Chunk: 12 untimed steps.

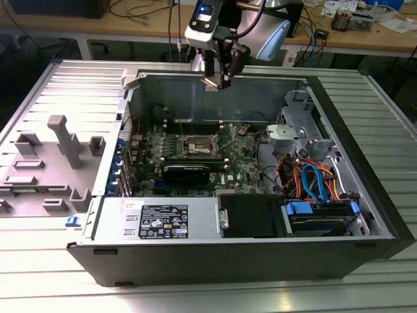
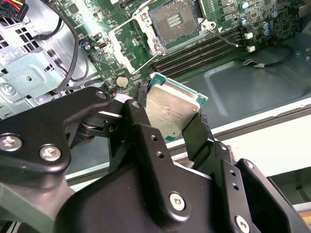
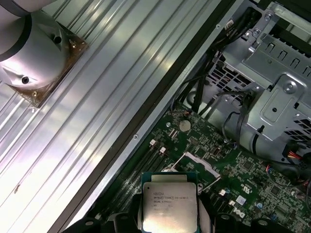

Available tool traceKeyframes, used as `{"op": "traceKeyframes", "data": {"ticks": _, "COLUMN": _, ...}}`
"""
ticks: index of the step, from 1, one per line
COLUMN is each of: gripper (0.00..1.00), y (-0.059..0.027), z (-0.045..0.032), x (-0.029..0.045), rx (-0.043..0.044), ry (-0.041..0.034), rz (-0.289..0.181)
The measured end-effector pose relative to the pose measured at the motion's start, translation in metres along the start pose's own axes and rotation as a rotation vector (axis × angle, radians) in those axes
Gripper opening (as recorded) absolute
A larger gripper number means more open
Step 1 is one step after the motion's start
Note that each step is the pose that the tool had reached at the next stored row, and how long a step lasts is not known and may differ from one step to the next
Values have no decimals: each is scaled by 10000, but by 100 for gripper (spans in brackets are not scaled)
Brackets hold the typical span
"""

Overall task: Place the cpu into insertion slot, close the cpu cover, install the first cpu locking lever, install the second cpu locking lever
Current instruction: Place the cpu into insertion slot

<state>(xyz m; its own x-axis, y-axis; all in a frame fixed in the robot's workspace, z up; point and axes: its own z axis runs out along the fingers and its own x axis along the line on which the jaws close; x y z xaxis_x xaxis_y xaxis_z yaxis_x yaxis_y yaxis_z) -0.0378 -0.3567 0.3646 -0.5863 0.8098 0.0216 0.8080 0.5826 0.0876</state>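
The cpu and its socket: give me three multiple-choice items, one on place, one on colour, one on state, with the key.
1. Where is the cpu? A in the insertion slot; B between the jaws; C on the case floor.
2. The motherboard is: A green; B red; C white.
3. The insertion slot is: A empty, contacts bare; B covered by a plate; C filled with a chip.
Key: B, the jaws clamp its edges in both wrist views; A, the board around the insertion slot is green; A, its contacts show bare in the second wrist view.
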Motion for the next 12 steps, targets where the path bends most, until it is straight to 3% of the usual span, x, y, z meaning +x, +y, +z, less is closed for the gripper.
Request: {"op": "traceKeyframes", "data": {"ticks": 12, "gripper": 54, "y": 0, "z": 5, "x": 0, "rx": -5, "ry": -24, "rz": 286}}
